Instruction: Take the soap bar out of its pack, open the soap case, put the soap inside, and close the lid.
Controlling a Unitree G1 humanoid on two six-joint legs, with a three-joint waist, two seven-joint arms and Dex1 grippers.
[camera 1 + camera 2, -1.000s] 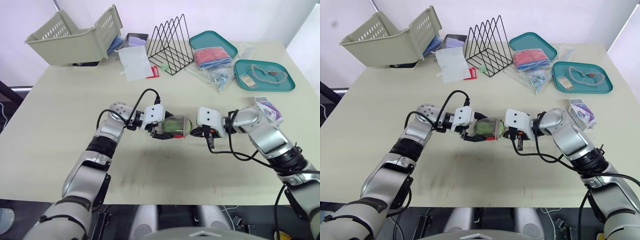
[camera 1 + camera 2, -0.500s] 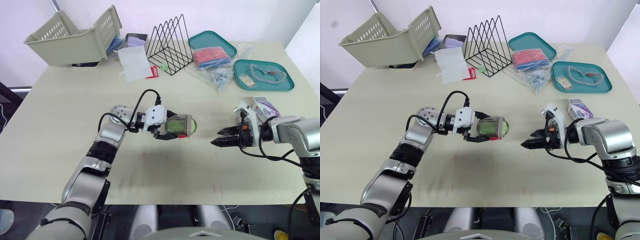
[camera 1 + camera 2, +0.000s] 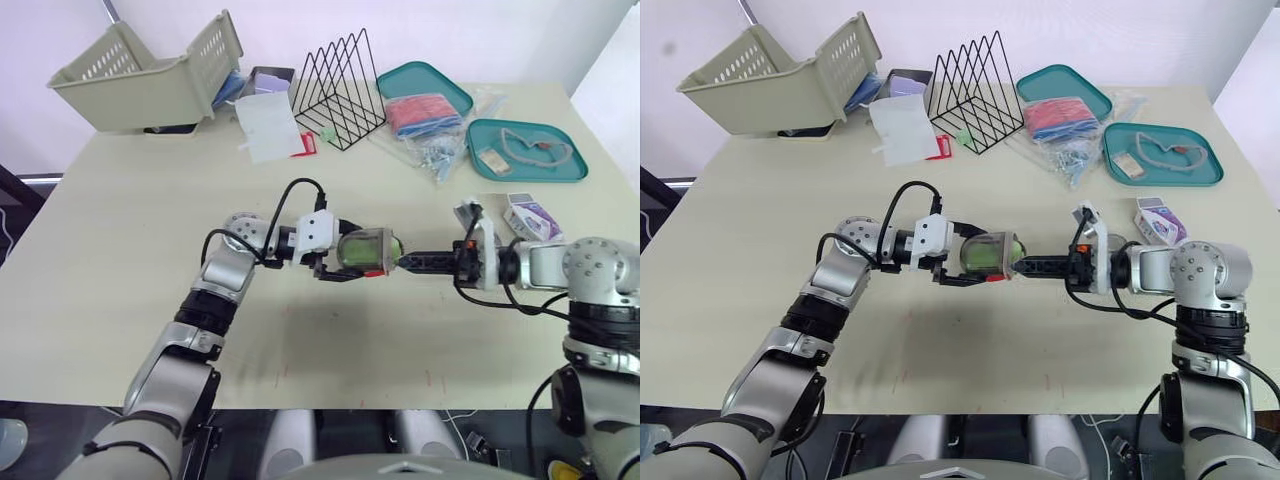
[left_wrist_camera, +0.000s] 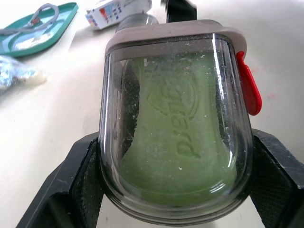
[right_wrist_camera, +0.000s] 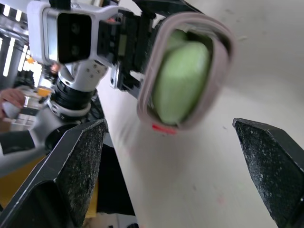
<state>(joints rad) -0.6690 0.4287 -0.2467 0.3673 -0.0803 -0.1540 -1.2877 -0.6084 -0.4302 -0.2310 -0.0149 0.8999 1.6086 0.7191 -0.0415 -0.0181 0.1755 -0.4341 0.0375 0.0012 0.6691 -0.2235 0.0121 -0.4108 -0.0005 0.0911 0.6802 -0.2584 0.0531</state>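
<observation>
the left gripper (image 3: 350, 256) hangs just above the bench (image 3: 120, 210), straight toward the robot from the black wire rack (image 3: 340, 88). its jaws are clamped on the soap case (image 3: 985, 254), one black finger (image 4: 71, 180) pressed against each long side. the case lies on its side in the grip, with its clear lid, grey rim and red latch (image 4: 249, 88) showing in the left wrist view. the green soap bar (image 4: 180, 137) sits inside the case, its embossed face visible through the lid; whether the latch is fastened cannot be told.

the right gripper (image 3: 410, 262) is level with the case, on the side of it away from the left arm, pointing at its end, the tips just beside the grey rim. its jaws are spread wide and hold nothing.

the soap pack (image 3: 530, 215), a small white and purple box, lies on the bench farther out on the rack's right, near the robot's side of a teal tray (image 3: 478, 140).
</observation>
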